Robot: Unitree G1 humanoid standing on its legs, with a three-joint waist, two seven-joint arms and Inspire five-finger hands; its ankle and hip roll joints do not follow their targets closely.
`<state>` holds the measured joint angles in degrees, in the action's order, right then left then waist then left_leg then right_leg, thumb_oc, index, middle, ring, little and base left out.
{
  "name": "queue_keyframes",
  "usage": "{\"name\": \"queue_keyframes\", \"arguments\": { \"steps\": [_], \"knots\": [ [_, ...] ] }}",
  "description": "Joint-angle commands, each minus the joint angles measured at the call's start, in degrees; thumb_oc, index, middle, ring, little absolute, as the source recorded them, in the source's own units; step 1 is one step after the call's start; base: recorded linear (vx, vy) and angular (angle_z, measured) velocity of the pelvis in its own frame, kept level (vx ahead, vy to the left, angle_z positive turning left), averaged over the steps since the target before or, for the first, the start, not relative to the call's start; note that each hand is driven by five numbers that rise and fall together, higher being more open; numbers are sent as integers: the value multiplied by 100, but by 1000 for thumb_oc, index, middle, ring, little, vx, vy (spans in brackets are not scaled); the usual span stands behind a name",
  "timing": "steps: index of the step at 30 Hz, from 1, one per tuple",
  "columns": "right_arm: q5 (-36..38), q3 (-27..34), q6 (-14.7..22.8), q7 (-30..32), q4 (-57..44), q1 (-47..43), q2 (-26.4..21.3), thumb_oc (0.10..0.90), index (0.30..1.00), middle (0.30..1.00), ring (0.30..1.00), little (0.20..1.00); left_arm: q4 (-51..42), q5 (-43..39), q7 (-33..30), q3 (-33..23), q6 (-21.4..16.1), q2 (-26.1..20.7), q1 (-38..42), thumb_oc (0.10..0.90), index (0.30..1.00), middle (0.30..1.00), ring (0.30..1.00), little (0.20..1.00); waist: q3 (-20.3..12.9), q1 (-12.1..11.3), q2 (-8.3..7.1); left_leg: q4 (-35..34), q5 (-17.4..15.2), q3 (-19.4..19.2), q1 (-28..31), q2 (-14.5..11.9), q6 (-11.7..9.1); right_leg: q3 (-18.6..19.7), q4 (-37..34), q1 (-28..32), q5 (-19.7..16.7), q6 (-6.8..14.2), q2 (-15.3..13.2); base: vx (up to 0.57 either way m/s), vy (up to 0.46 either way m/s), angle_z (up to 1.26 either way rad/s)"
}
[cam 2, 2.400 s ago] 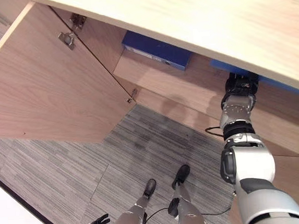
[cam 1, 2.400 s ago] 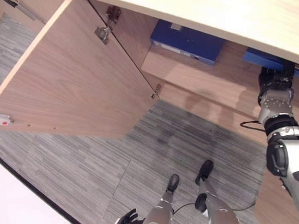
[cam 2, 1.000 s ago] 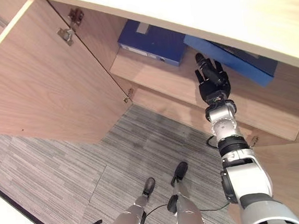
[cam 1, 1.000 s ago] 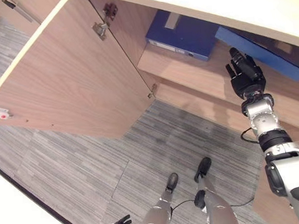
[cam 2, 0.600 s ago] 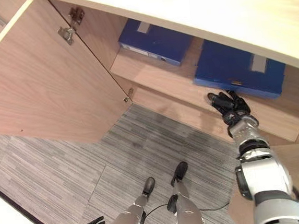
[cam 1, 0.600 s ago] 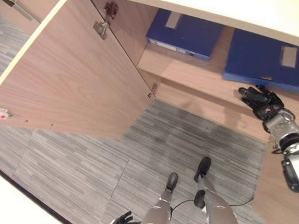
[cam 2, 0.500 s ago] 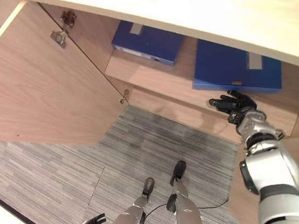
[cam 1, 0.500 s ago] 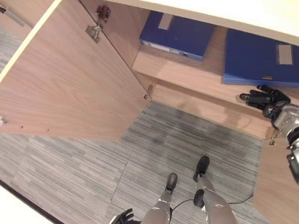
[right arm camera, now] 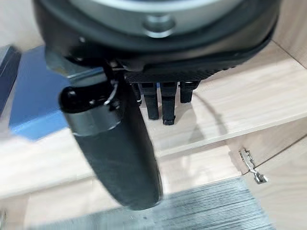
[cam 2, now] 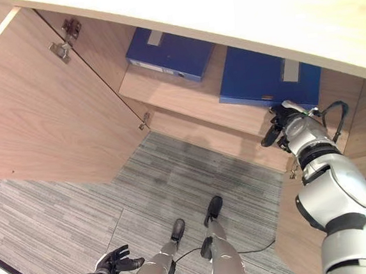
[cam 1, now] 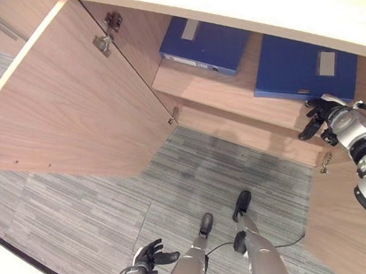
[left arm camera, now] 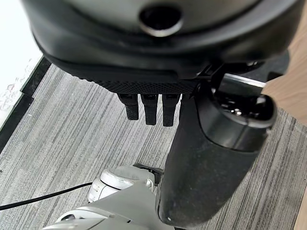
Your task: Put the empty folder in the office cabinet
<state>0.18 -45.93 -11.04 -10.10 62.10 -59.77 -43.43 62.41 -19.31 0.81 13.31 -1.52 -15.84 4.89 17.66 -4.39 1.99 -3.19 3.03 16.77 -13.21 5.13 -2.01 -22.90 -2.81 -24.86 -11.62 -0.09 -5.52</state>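
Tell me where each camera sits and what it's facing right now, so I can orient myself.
Left eye view: head camera looking down into the open cabinet; two blue folders on its shelf; right hand by the shelf edge, left hand low.
Right eye view: same scene, slightly offset.
Left wrist view: along the left hand, facing carpet.
Right wrist view: along the right hand, facing the shelf.
Shared: the right wrist and eye views show shelf and folder.

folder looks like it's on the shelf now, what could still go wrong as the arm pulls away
The right hand hangs just off the near edge of the right folder, so a stray move could nudge it. The open cabinet door juts out beside the robot and might get bumped.
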Motion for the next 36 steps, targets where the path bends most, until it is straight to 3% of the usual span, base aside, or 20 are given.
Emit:
{"name": "queue_keyframes", "arguments": {
  "steps": [1, 4, 6, 10, 12, 16, 19, 24, 31, 36],
  "knots": [
    [294, -541, 291, -693, -477, 184, 306, 800, 900, 900, 900, 900, 41, 212, 118, -63, -14, -567, -498, 800, 900, 900, 900, 900, -198, -116, -172, -181, -286, -123, 166, 578, 258, 540, -219, 20, -211, 652, -42, -16, 8, -10],
    [842, -692, 376, -823, -1402, 277, 253, 800, 900, 900, 900, 900, -72, 202, 141, -99, -37, -609, -502, 800, 900, 900, 900, 900, -178, -119, -167, -181, -281, -140, 155, 583, 259, 544, -219, 8, -214, 660, -56, -16, 7, -10],
    [1442, -513, 541, -592, -1682, 265, 281, 800, 900, 900, 900, 900, -116, 219, 123, -108, -68, -579, -552, 800, 900, 900, 900, 900, -173, -134, -156, -181, -272, -153, 144, 594, 260, 538, -219, -8, -228, 669, -71, -19, 9, -10],
    [1968, 205, 798, 230, -974, -19, 590, 800, 900, 900, 900, 900, -60, 152, -21, -105, -112, -460, -646, 800, 900, 900, 900, 900, -185, -221, -112, -181, -250, -145, 126, 603, 270, 510, -219, -14, -241, 679, -96, -2, 1, -1],
    [2299, 926, 868, 829, -132, -388, 923, 800, 900, 900, 900, 900, 81, 85, -167, -71, -132, -377, -699, 800, 900, 900, 900, 900, -192, -295, -65, -181, -242, -136, 133, 602, 282, 501, -219, -3, -238, 673, -92, 15, -5, 12],
    [3009, 1764, 941, 1386, 800, -822, 1165, 800, 900, 900, 900, 900, 283, 24, -319, 52, -150, -348, -650, 800, 900, 900, 900, 900, -198, -391, -13, -181, -242, -121, 114, 610, 285, 482, -219, -9, -228, 677, -68, 9, -17, 9],
    [3226, 1919, 1012, 1590, 875, -1006, 1152, 800, 900, 900, 900, 900, 320, 30, -410, 116, -165, -346, -636, 800, 900, 900, 900, 900, -187, -433, 5, -181, -225, -124, 75, 615, 277, 475, -219, -33, -220, 681, -57, 1, -14, 9],
    [3018, 1765, 1059, 1738, 637, -1125, 1058, 800, 900, 900, 900, 900, 361, -5, -469, 115, -176, -308, -638, 800, 900, 900, 900, 900, -174, -414, -5, -181, -217, -116, 65, 601, 266, 464, -219, -34, -206, 677, -53, 0, 0, 0],
    [1765, 1107, 1020, 1960, 34, -1301, 745, 800, 900, 900, 900, 900, 388, 13, -604, 83, -191, -215, -540, 800, 900, 900, 900, 900, -173, -276, -126, -181, -223, -115, 28, 579, 245, 465, -219, -81, -198, 674, -28, 0, 0, 0],
    [1133, 514, 839, 1734, 385, -1595, 683, 800, 900, 900, 900, 900, 435, -1, -660, 85, -244, -218, -439, 800, 900, 900, 900, 900, -176, -256, -209, -181, -219, -131, -28, 571, 242, 474, -219, -157, -210, 674, -3, 5, -4, -2]
  ]
}}
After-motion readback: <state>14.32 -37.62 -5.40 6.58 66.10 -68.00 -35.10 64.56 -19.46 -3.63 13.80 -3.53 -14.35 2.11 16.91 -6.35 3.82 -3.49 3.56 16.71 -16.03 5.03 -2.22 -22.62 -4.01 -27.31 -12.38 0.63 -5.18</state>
